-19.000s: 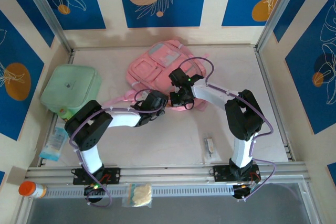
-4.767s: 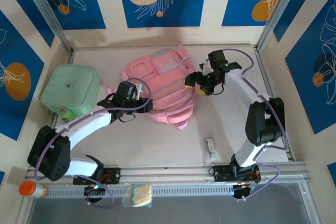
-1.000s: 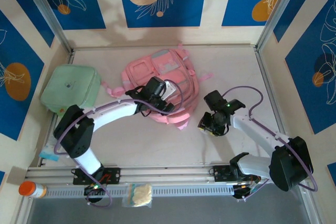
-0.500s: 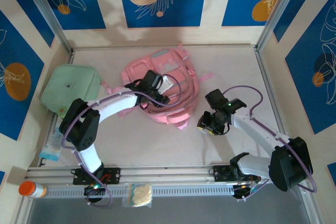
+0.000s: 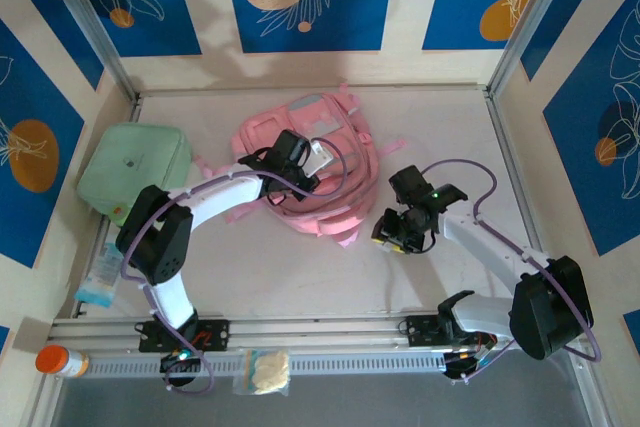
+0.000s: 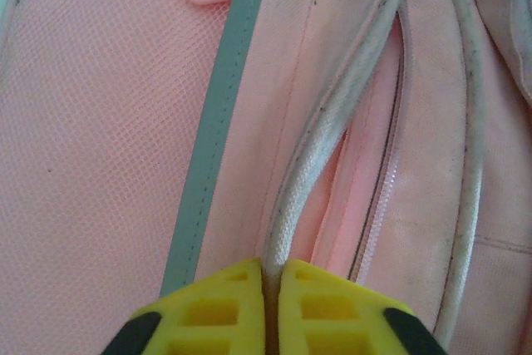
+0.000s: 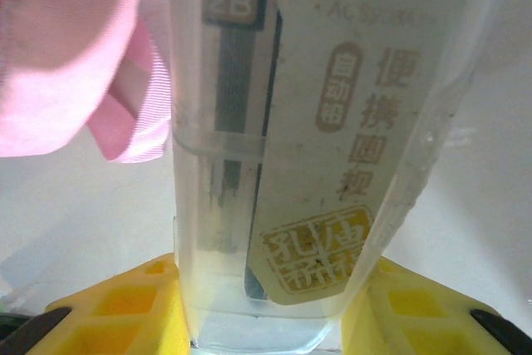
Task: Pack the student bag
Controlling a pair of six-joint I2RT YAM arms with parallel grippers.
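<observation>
Bringing the clear stationery pack [image 7: 316,122] end first toward the zip [image 6: 384,164] seems the careful way: the right gripper [image 5: 398,232], right of centre in the top view, has it squeezed between both yellow fingers [image 7: 116,297], near the lower edge of the student bag [image 5: 262,135]. Farther up, the left gripper [image 6: 273,272] is pinched tight on the pale piping [image 6: 328,122] of the bag, which lies at upper centre, and should lift it to widen the gap. Some seconds ago the right gripper was at the bag's right side, and the pack lay low on the table [image 5: 300,267].
</observation>
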